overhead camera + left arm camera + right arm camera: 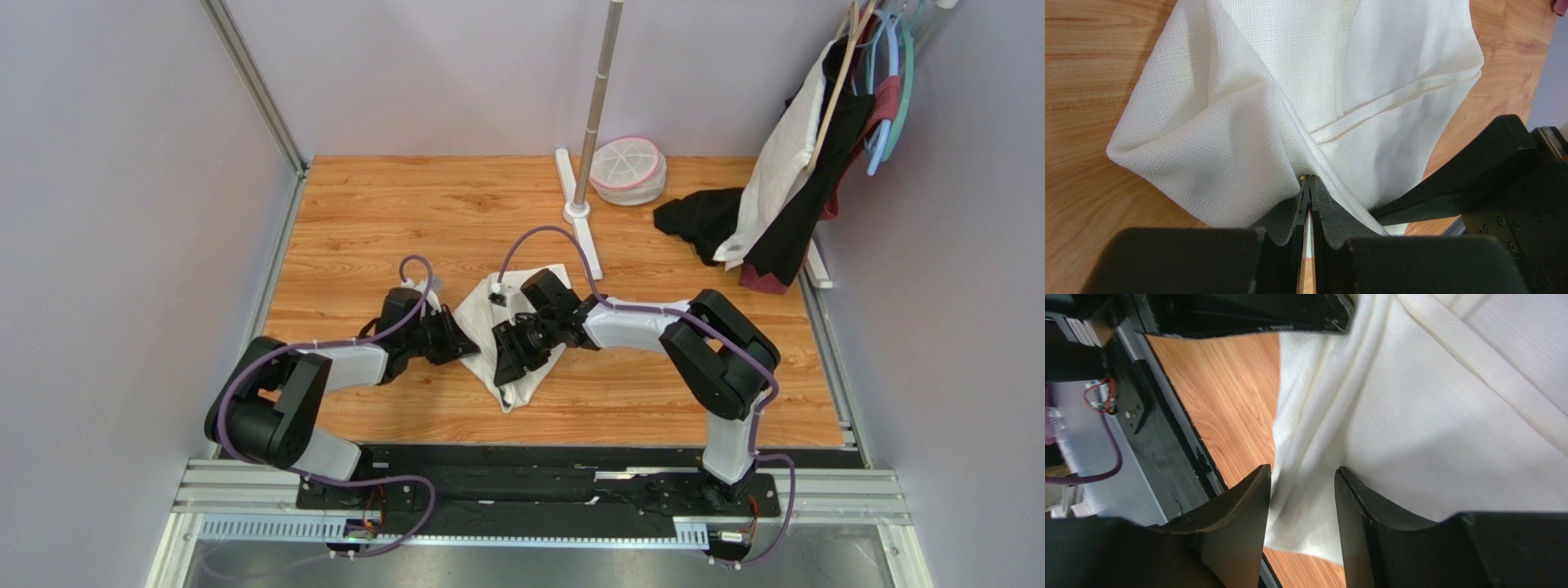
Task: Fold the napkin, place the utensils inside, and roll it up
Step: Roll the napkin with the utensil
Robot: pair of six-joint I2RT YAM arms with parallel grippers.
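- The napkin (pixel 481 306) lies bunched and partly folded near the middle of the wooden tabletop (pixel 368 208), between the two arms; one corner points toward the near edge.
- The left gripper (pixel 1308 184) reaches in from the left side of the cloth. Its jaws are pressed together, clamped on a pinched fold at the cloth's edge.
- From that pinch the cloth fans out in soft creases, with a hemmed edge running across the upper layer.
- The right gripper (pixel 1303 471) sits low over the napkin's right part, just beside the left gripper. Its jaws stand apart with a narrow gap, and cloth shows in the gap and beneath both fingers (pixel 1235 514).
- Farther back on the tabletop stand a pole on a white base (pixel 577 202) and a round white basket (pixel 628 169).
- A black cloth (pixel 697 218) lies at the back right, beside clothes on hangers (pixel 803 147).
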